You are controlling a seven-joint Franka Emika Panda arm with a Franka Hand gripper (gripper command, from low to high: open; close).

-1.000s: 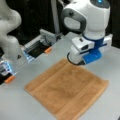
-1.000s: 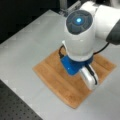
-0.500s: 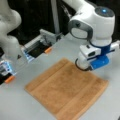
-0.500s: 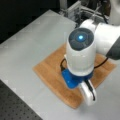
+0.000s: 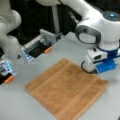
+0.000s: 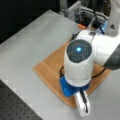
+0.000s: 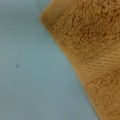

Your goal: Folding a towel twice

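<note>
The orange-brown towel (image 5: 66,91) lies spread flat in a single layer on the grey table (image 5: 15,105), shown in both front views. In a front view my gripper (image 5: 98,72) hangs low at the towel's right corner, its fingers hidden under the white and blue hand. In a front view my arm's wrist covers the middle of the towel (image 6: 48,68) and the hand (image 6: 82,106) reaches past its near edge. The wrist view shows one towel corner (image 7: 90,37) with a woven band, close up, and bare table (image 7: 27,70) to the left.
A second white robot arm (image 5: 10,37) stands at a front view's left. Metal fixtures with orange tabs (image 5: 47,50) line the table's back edge. A black perforated board (image 6: 17,106) borders the table at a front view's bottom left.
My arm has swung from above the towel's middle toward its corner, to the right in a front view, and has come lower. The towel has not moved.
</note>
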